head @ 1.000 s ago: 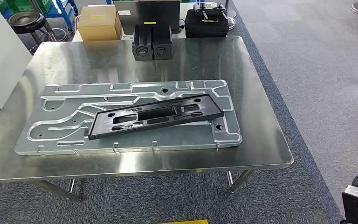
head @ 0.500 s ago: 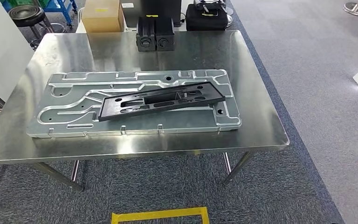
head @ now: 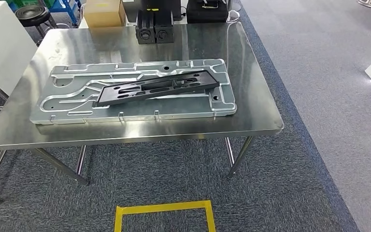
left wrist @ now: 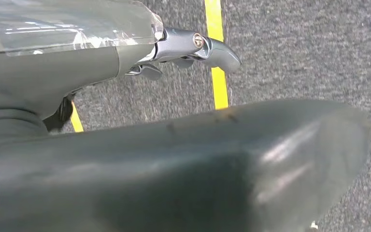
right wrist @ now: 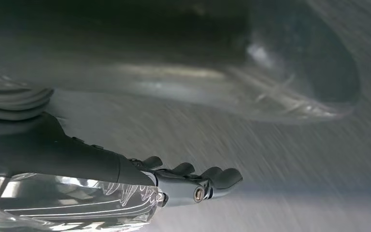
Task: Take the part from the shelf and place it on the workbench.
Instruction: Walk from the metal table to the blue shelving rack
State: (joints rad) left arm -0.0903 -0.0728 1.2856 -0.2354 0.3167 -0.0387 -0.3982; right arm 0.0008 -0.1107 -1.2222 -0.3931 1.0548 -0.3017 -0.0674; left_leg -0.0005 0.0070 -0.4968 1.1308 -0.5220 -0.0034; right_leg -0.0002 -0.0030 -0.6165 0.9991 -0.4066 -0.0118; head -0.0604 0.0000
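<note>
Your left hand [left wrist: 193, 48] hangs over the grey carpet [left wrist: 294, 48] with fingers loosely extended, gripping nothing. Same for your right hand [right wrist: 193, 186]: fingers out, nothing held, though that view is blurry. On the workbench [head: 256, 121] you've got one black part [head: 157, 87] lying across one big silver plate [head: 77, 108]. Behind it sit two black blocks [head: 154, 28], side by side, plus one cardboard box [head: 105, 12].
</note>
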